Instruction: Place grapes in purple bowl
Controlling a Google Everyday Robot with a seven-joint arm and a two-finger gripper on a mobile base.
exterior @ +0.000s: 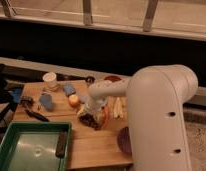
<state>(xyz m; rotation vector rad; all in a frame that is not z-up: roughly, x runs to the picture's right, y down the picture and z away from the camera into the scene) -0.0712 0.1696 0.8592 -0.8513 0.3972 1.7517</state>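
Note:
The grapes, a dark reddish-brown bunch, lie on the wooden table near its middle. My gripper points down right above them, at or touching their top. The purple bowl sits at the table's front right corner, and my white arm hides most of it. A slim red chilli lies just right of the grapes.
A green tray with a dark block fills the front left. An orange fruit, blue items, a white cup, an orange-red bowl, pale yellow strips and a black tool lie around.

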